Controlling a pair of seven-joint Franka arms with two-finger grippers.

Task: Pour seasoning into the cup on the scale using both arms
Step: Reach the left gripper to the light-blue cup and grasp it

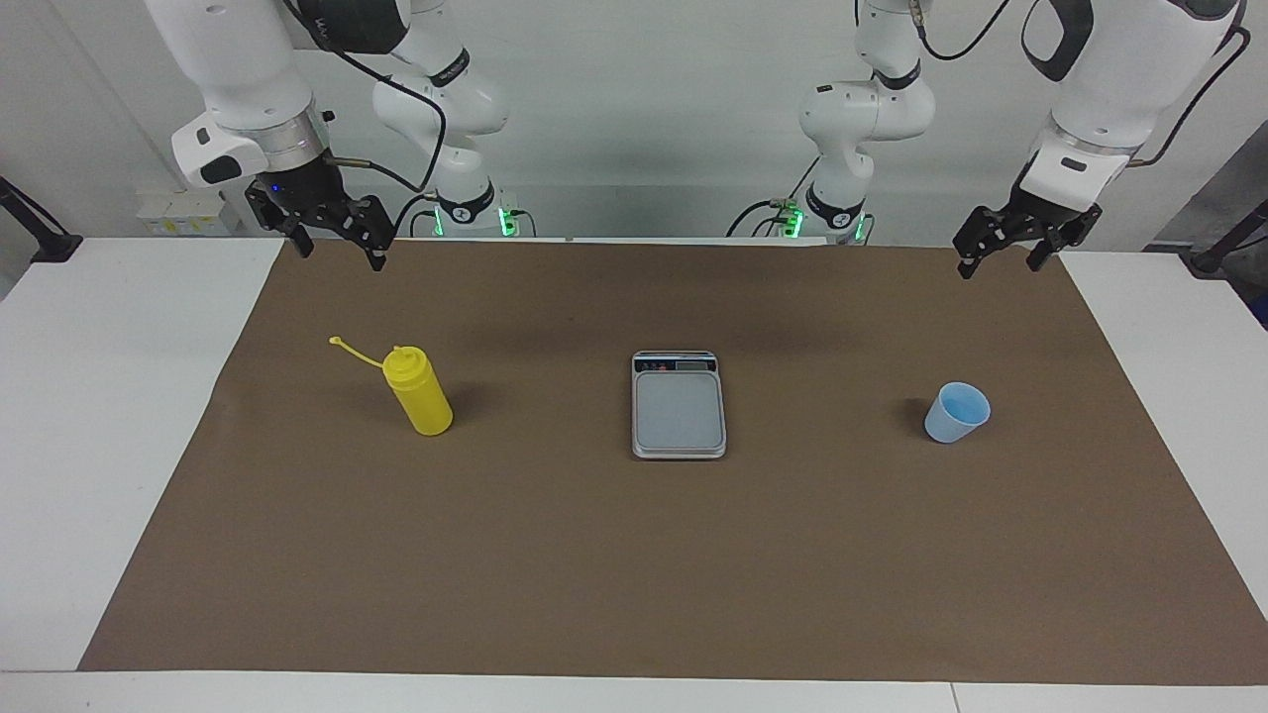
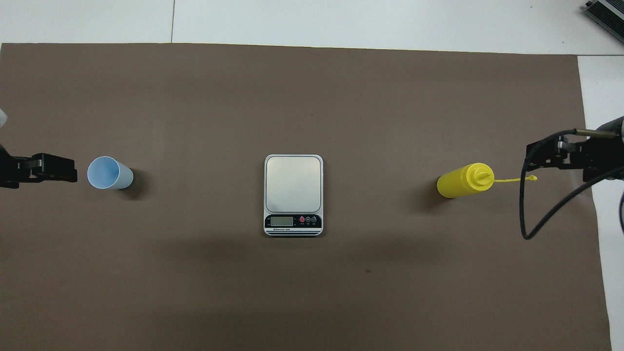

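Cup (image 1: 957, 413) and squeeze bottle (image 1: 420, 392) untouched, at opposite ends of the mat.
Left gripper (image 1: 1008, 246) and right gripper (image 1: 331, 230) hang wide; cup likely light (grip its wall).

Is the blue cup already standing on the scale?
No, the cup stands on the brown mat toward the left arm's end, apart from the scale, whose plate is bare.

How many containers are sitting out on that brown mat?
2. A yellow squeeze bottle stands toward the right arm's end of the table, and a light-blue cup toward the left arm's end. The scale lies between them, bare. Nothing seems hidden.
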